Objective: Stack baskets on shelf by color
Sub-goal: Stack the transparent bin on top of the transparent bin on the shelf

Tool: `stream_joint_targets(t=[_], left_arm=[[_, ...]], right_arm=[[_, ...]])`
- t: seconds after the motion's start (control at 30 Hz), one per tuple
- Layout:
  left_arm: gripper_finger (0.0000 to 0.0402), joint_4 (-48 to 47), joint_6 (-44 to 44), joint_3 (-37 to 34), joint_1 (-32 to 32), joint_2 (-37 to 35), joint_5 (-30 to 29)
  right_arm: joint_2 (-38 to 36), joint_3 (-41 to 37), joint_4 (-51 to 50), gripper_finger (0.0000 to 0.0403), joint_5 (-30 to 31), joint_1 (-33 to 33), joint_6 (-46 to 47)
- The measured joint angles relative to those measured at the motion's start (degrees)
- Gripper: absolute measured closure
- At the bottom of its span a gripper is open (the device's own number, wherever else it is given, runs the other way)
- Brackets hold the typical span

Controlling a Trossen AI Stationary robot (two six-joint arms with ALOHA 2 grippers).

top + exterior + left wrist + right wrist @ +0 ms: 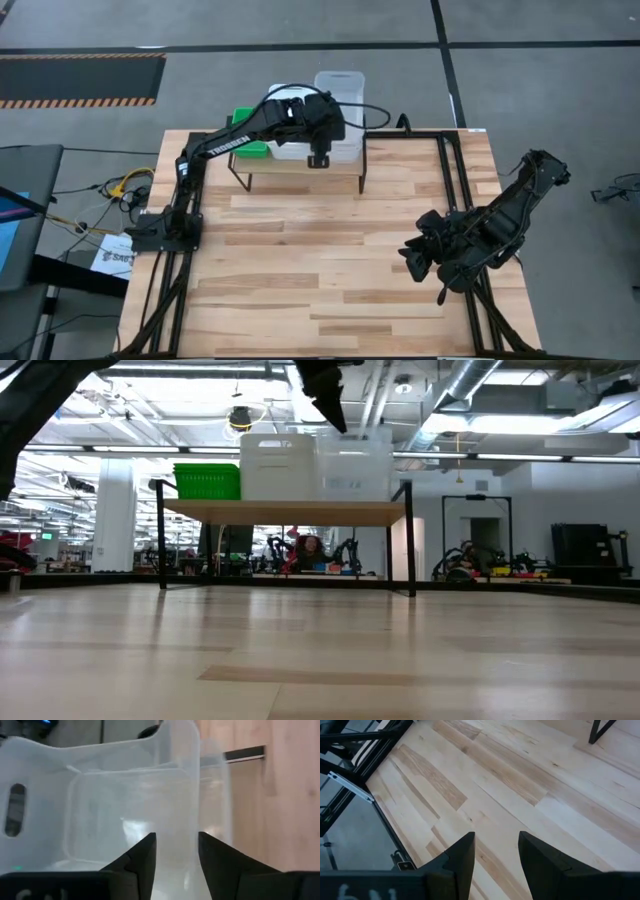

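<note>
Taking the shelf (300,170) as landmark, at the far edge of the surface (320,260): on its left end sits the green stack (207,481), at its middle the white stack (279,466), on its right end the clear stack (353,463). These tubs look light, thin-walled, fairly stiff yet flexing, and slick; a rim wall is probably the best place to pinch, the clear ones being hardest to judge. The left tool (176,851) hangs over the shelf's right part, fingers apart astride a clear tub wall, not clamping it. The right tool (496,849), well right of the shelf, stands apart over bare surface. The left arm reads "TROSSEN".
</note>
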Motion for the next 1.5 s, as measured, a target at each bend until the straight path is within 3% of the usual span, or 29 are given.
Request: stream_joint_targets(t=[0.23,0.5,0.7,0.9,1.0,1.2,1.5], left_arm=[[0.0269,-4.8,-3.3,-0.1,-1.8,-0.4,0.9],[0.0269,-4.2,-5.5,0.0,-5.4,-3.0,0.8],[0.0269,-4.6,-11.0,0.0,-7.7,-8.5,0.8],[0.0269,-4.1,-12.1,0.0,-8.5,-14.4,1.1],[0.0269,-4.1,-12.0,0.0,-7.4,-15.7,3.5],[0.0269,0.2,-8.8,-2.6,-4.2,-15.3,17.0],[0.0269,13.1,-5.2,-16.2,0.4,-15.1,21.3]], right_arm=[[0.0,0.0,0.0,0.0228,0.0,0.0,0.0],[0.0,0.0,0.1,0.0228,0.4,-0.9,0.1],[0.0,0.0,3.8,0.0228,1.7,-4.0,-0.7],[0.0,0.0,8.7,0.0228,3.4,-10.3,-7.8],[0.0,0.0,10.2,0.0228,3.4,-13.8,-11.5],[0.0,0.0,10.4,0.0228,3.2,-21.6,-15.5],[-0.5,0.0,10.3,0.0228,3.3,-33.1,-26.7]])
